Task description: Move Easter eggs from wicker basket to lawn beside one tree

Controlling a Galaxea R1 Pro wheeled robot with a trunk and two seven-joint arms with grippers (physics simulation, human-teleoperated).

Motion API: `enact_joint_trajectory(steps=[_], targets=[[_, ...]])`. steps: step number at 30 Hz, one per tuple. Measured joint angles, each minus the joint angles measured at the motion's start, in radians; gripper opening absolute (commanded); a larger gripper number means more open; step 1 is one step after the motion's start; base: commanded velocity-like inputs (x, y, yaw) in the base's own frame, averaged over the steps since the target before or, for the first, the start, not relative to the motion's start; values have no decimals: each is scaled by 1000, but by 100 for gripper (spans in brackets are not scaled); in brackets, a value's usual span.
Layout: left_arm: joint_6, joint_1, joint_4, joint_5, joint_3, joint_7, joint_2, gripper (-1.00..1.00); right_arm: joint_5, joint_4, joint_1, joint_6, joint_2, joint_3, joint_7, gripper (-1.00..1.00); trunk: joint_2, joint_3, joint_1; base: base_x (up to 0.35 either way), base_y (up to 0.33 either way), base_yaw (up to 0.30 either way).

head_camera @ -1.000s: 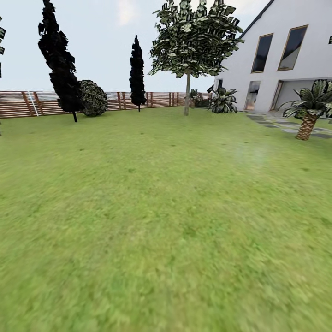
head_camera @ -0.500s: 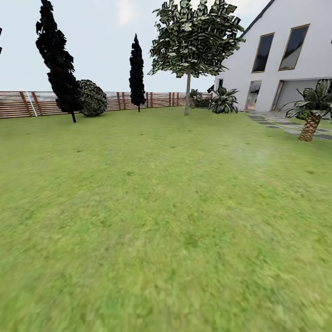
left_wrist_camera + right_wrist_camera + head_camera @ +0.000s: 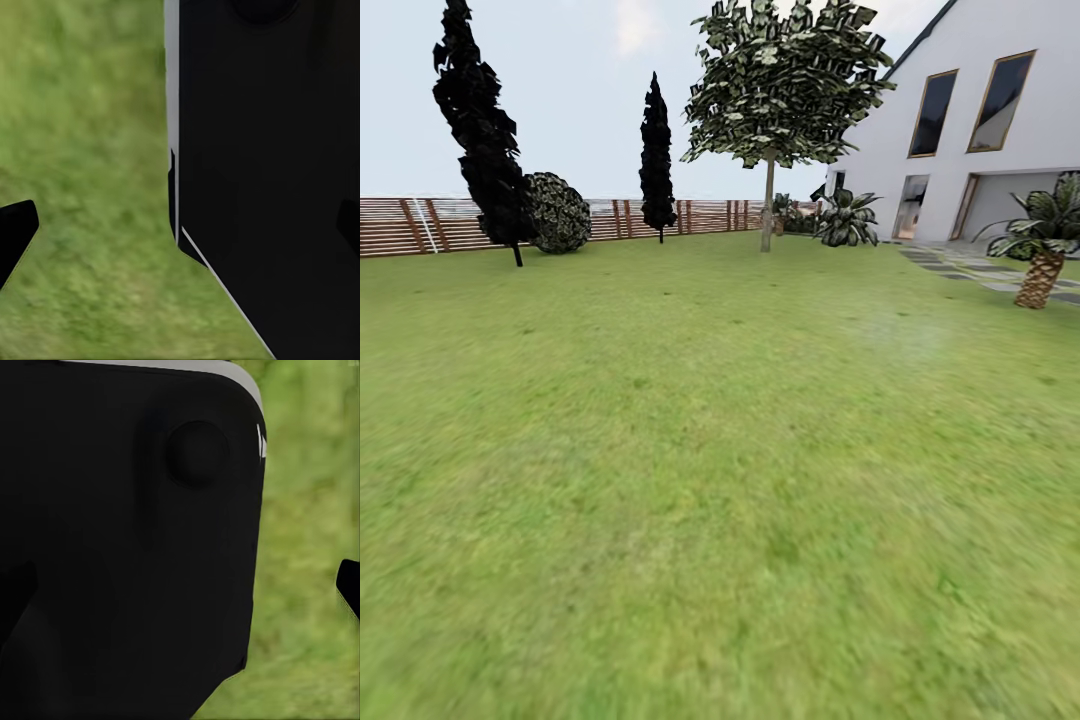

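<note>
The lawn [image 3: 720,480] stretches ahead of me as flat green grass in the head view. The Easter eggs and the wicker basket of the task are out of view. In the left wrist view my left gripper [image 3: 180,236] hangs over grass with a dark fingertip [image 3: 15,232] at one edge, its fingers wide apart and holding nothing. My right gripper [image 3: 180,589] stands the same way in the right wrist view, with one fingertip [image 3: 349,585] over grass. A black part of my own body lies behind both.
A round-crowned leafy tree [image 3: 770,90] stands far ahead. Two dark cypresses [image 3: 485,130] [image 3: 656,150] and a round shrub [image 3: 558,212] line the slatted wooden fence [image 3: 400,227]. At the right are a white house [image 3: 1000,120], grey paving [image 3: 960,265] and a short brown-trunked palm [image 3: 1042,270].
The whole head view has shifted slightly: far things spread outward, the palm right, the left cypress left. The camera has moved forward over the grass.
</note>
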Motion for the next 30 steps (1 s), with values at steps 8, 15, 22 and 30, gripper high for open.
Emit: enact_joint_trajectory(steps=[8, 15, 22, 30], targets=[[0, 0, 0, 0, 0, 0, 0, 100, 0, 0, 0, 0, 0, 0, 0, 100, 0, 0, 0, 324, 76, 0], [0, 0, 0, 0, 0, 0, 1, 100, 0, 0, 0, 0, 0, 0, 0, 100, 0, 0, 0, 324, 76, 0], [0, 0, 0, 0, 0, 0, 0, 100, 1, 0, 0, 0, 0, 0, 0, 100, 0, 0, 0, 324, 76, 0], [0, 0, 0, 0, 0, -1, 0, 100, 0, 0, 0, 0, 0, 0, 0, 100, 0, 0, 0, 324, 76, 0]])
